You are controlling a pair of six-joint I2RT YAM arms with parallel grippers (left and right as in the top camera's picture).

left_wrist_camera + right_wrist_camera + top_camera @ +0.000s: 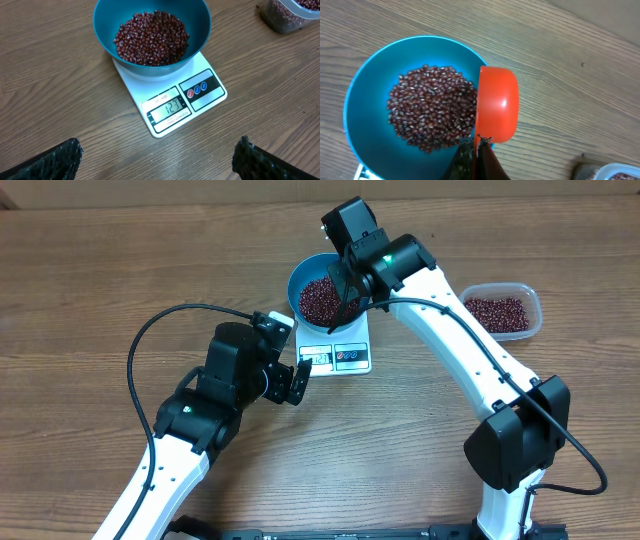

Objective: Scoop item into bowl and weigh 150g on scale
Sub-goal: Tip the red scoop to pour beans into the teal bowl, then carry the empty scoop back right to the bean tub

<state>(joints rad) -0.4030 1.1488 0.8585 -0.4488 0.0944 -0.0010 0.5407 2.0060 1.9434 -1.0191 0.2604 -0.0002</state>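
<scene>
**Orange scoop on its side over the bean bowl, scale display at 123**

The round deep bright-blue bowl (pixel 296 280) stands on the back half of the small flat white rectangular kitchen scale (pixel 142 85), which rests on the brown wooden surface (pixel 120 270). A loose heap of small dark red-brown beans (pixel 151 39) covers the bottom of the bowl. The display on the scale's front edge shows 123.

The right fingers (pixel 476 159) are pressed together on the handle of a round orange plastic scoop (pixel 496 105). The scoop hangs at the bowl's rim, turned on its side, with its smooth outer wall toward the wrist camera and its mouth toward the beans.

The left fingers (pixel 296 378) stand wide apart and hold nothing. They are well above the surface just in front of the scale, and both dark textured fingertips (pixel 55 160) show at the bottom corners of the left wrist view.

A clear rounded-rectangular plastic tub (pixel 500 310) with more beans in it sits well apart, to the right of the scale.
</scene>
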